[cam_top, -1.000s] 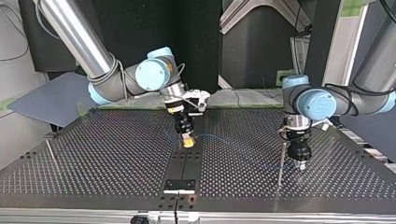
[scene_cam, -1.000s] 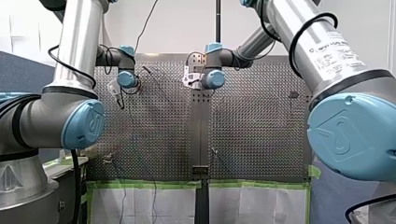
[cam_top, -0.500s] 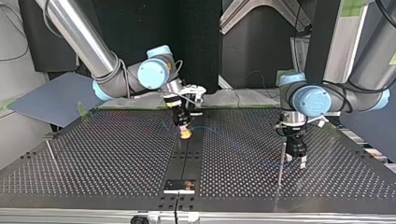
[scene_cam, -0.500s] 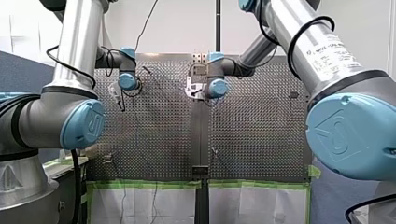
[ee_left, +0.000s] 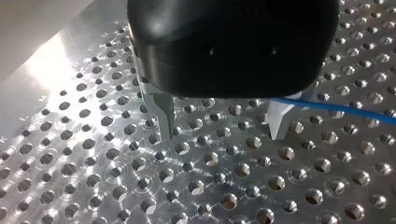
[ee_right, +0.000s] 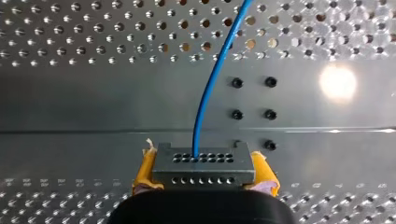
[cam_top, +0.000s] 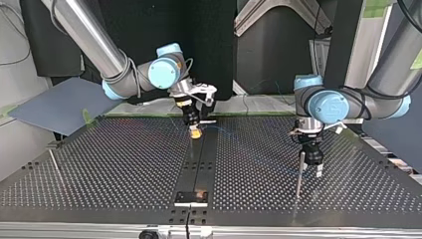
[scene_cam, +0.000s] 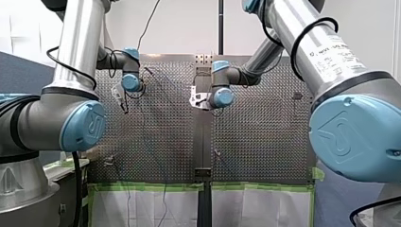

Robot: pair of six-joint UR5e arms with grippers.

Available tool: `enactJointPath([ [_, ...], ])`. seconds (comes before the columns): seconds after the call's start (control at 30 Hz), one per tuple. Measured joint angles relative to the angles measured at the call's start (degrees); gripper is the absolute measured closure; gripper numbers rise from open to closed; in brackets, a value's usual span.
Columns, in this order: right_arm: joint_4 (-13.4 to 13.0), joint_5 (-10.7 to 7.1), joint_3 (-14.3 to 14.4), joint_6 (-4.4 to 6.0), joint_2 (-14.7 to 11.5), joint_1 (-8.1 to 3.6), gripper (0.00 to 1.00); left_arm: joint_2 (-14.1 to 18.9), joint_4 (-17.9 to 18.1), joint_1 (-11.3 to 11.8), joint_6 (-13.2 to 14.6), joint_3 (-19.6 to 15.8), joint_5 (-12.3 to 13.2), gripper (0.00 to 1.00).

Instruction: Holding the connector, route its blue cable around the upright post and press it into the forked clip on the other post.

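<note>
Right gripper (ee_right: 204, 179) clamps connector (ee_right: 203, 163), blue cable (ee_right: 209, 83) trailing; left gripper (ee_left: 220, 122) spread wide, empty.

My left gripper (ee_left: 222, 133) points down, fingers (ee_left: 164, 119) apart. My right gripper (ee_right: 204, 176), also pointing down, clamps the connector (ee_right: 203, 164) between its yellow pads (ee_right: 144, 171).

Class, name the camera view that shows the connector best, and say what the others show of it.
The right wrist view: the connector is a grey holed block clamped between my right end effector's yellow pads, blue cable leaving it. The top view shows only the yellow pads; the front and left wrist views miss it.
</note>
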Motion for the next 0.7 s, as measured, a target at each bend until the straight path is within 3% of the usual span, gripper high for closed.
enactJointPath([
  [0.33,-4.95,0.14,5.14,0.52,0.09,-0.97,1.0,-0.01,-0.01,-0.22,-0.07,0.0,-0.22,0.0],
  [0.7,-8.49,1.2,10.02,0.55,0.14,-1.95,1.0,0.0,-0.01,-0.33,-0.03,0.0,-0.3,0.0],
])
